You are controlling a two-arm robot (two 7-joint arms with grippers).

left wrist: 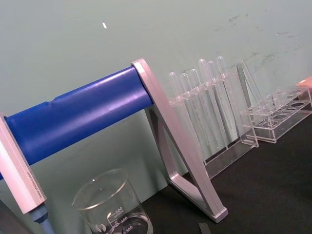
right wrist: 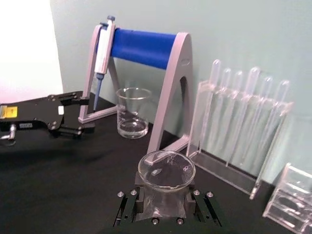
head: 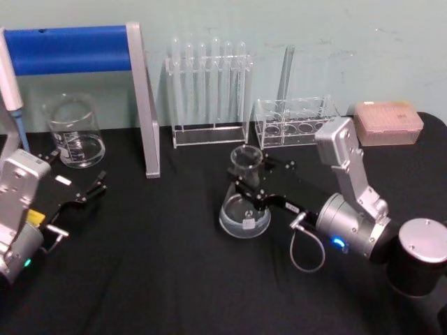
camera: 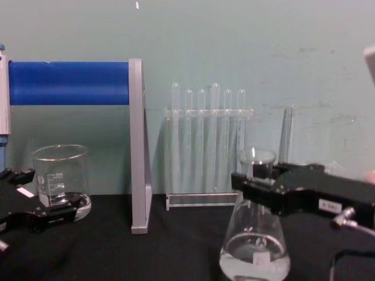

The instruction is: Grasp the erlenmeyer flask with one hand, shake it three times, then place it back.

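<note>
I found the flask [head: 244,213] at frame centre, apparently standing on the table [head: 160,272], its neck clamped by the right gripper [head: 246,183]. I judged the grasp made, with shaking and release outstanding. The left gripper [head: 88,192] sat spread and idle, lower left.

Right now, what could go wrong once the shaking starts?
The erlenmeyer flask is uncapped and seems to hold liquid, so shaking could splash it. The right gripper holds only its smooth neck, which might slip. The test tube rack behind could be hit by a wide swing. The left gripper idles near the beaker.
</note>
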